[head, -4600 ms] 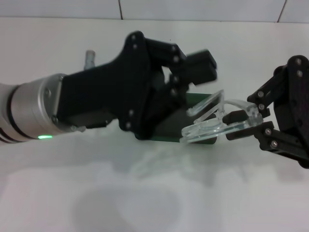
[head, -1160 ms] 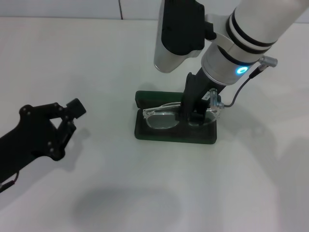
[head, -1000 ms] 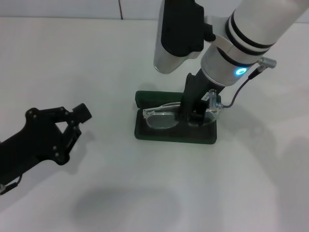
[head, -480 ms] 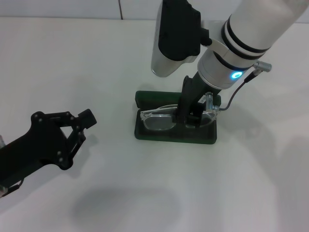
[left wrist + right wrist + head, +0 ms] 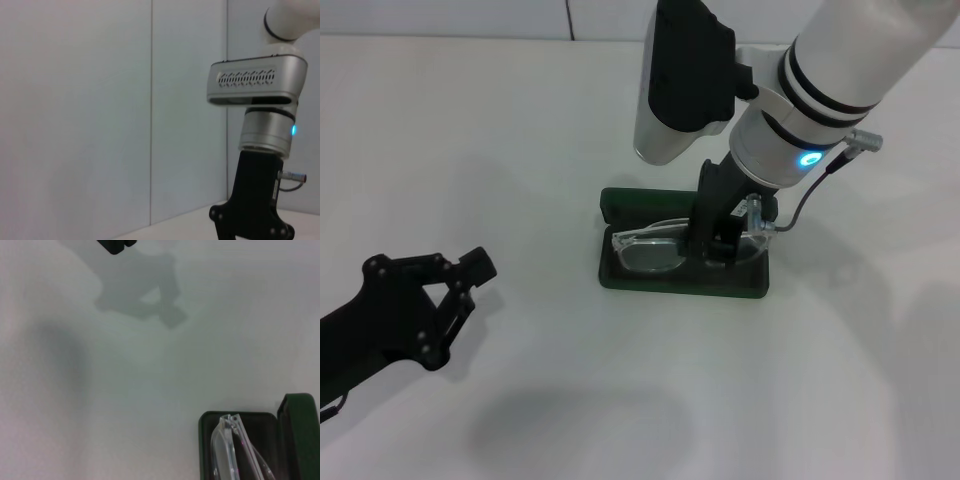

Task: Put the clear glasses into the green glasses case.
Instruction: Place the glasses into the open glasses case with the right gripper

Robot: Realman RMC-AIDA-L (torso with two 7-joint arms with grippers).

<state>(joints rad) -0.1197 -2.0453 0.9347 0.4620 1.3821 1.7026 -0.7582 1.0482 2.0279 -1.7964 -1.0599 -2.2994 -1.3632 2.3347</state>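
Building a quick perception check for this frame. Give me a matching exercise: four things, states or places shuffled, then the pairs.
Things:
1. clear glasses
2. green glasses case
3. left gripper
4. right gripper

States or places:
A. lies open on the table
B. down inside the case, at the glasses
C. off to the case's left, over bare table
D. sits in the case's tray

Pairs: 1-D, 2-A, 3-C, 4-B

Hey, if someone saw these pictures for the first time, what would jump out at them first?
The big white right arm comes down over the open green glasses case at mid-table, its right gripper at the clear glasses lying in the case's tray. The black left gripper hangs apart over bare white table on the left.
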